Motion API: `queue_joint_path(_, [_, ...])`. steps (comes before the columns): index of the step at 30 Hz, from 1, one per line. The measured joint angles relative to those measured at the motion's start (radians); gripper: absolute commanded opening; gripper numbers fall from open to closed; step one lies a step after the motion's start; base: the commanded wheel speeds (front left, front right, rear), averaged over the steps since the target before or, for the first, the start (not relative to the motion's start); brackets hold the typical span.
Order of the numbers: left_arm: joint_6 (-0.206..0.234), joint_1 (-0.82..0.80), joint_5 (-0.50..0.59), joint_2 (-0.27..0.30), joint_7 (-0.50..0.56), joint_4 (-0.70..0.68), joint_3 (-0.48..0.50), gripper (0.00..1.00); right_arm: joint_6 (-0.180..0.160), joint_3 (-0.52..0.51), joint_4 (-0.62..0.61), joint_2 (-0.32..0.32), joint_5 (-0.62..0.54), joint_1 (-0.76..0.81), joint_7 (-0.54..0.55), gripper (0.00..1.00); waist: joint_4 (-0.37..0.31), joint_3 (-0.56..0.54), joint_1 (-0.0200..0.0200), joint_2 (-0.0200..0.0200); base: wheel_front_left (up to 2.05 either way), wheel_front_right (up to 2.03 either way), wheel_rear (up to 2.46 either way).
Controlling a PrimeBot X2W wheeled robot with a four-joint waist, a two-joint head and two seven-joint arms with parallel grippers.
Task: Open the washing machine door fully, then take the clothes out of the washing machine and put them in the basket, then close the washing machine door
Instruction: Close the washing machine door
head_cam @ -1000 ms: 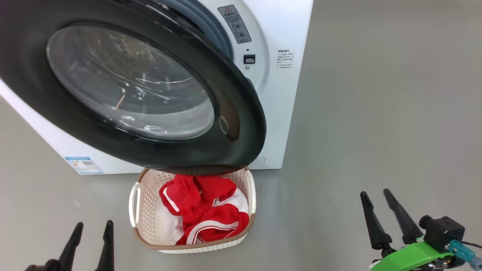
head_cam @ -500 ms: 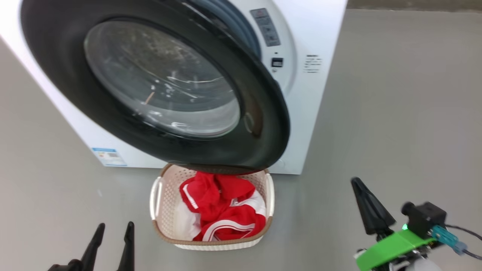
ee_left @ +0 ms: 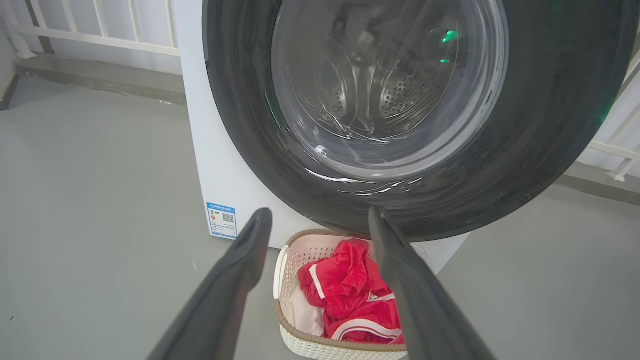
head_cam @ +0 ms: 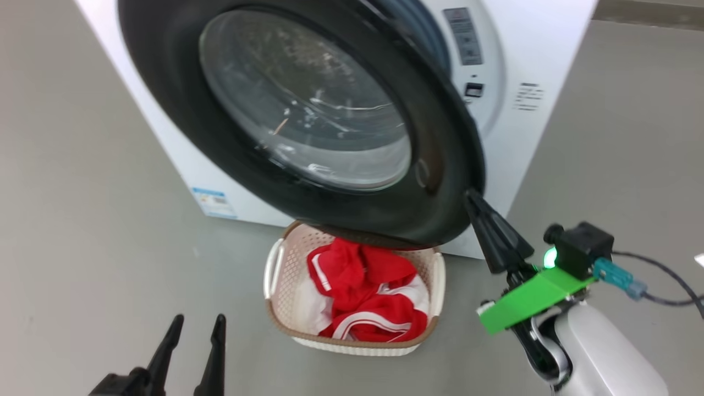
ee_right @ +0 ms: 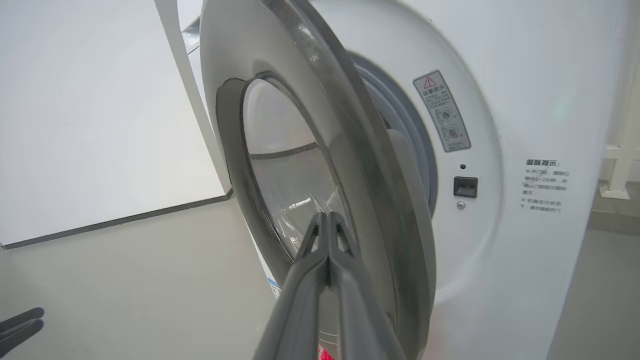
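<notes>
Head view: red jerseys (head_cam: 368,291) fill the cream perforated basket (head_cam: 352,345); pinched-together right gripper (head_cam: 472,195) at glossy black door (head_cam: 440,137), closing remains.

The right pincer (head_cam: 471,198), open a second ago, has shut and moved from well clear of the door (head_cam: 445,143) to its lower right rim. The head view has swung leftward.
</notes>
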Motion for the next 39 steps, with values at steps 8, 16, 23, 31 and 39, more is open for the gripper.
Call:
queue_joint_path(8, [0.0,-0.026,-0.001,-0.015,0.0,-0.006,-0.029,1.0,0.0,-0.016,0.067,0.007,0.0,-0.085,0.0,0.0,0.061,0.043,0.0001,0.0,0.0,0.0,0.0])
queue_joint_path(16, [0.0,-0.079,-0.012,-0.028,0.0,-0.011,-0.045,1.0,0.002,-0.079,0.09,0.015,-0.017,-0.123,0.0,0.0,0.092,0.109,0.0,0.0,0.0,0.0,0.0])
queue_joint_path(23, [0.0,-0.13,-0.022,-0.033,0.0,-0.016,-0.067,1.0,0.003,-0.137,0.09,-0.003,-0.045,-0.186,0.0,0.0,0.112,0.169,0.0,0.0,0.0,0.0,0.0])
queue_joint_path(31, [0.0,-0.181,-0.061,-0.041,0.0,-0.026,-0.099,1.0,0.003,-0.201,0.09,-0.037,-0.068,-0.287,0.0,0.0,0.14,0.24,0.0,0.0,0.0,0.0,0.0])
queue_joint_path(39, [0.0,-0.215,-0.084,-0.044,0.0,-0.034,-0.132,1.0,0.013,-0.245,0.091,-0.051,-0.089,-0.374,0.0,0.0,0.175,0.301,0.0001,0.0,0.0,0.0,0.0])
